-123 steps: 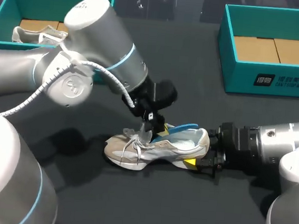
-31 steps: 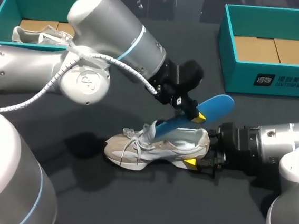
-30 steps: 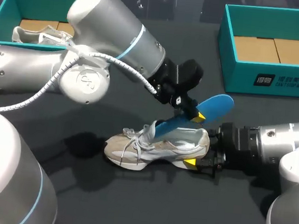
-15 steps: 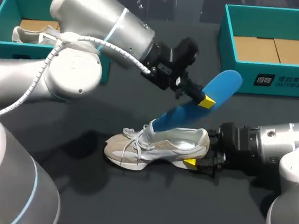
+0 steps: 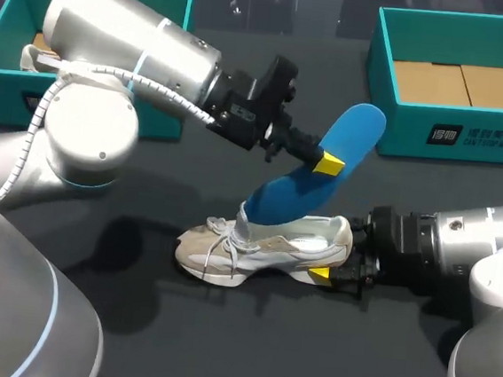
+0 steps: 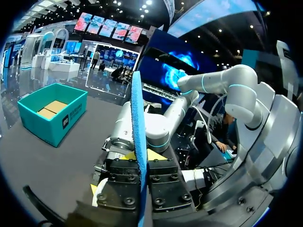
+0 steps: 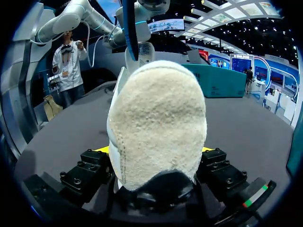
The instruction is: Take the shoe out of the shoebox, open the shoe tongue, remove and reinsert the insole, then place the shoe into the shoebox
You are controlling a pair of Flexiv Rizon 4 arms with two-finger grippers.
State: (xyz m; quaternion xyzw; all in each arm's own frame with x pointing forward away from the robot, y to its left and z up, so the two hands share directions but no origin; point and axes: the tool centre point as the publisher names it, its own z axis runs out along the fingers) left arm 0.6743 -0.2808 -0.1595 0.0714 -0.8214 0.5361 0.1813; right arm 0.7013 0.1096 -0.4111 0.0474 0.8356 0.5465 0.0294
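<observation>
A beige shoe [image 5: 259, 245] lies on the dark table, toe to the left. My right gripper [image 5: 334, 261] is shut on its heel [image 7: 158, 118], with a finger on each side of it. My left gripper [image 5: 323, 162] is shut on a blue insole [image 5: 310, 181] and holds it tilted above the shoe. The insole's lower tip is at the shoe's opening, by the tongue. In the left wrist view the insole [image 6: 138, 137] stands edge-on between the fingers of the left gripper [image 6: 140, 158].
A teal shoebox [image 5: 14, 19] at the back left holds another pale shoe [image 5: 46, 57]. A second teal shoebox [image 5: 399, 131] at the back right shows only its cardboard floor. My left arm [image 5: 131, 52] spans the table's left half above the surface.
My left gripper has risen and drawn back to the left with the insole, tilting it steeper and pulling most of it out of the shoe. The right gripper and shoe have not moved.
</observation>
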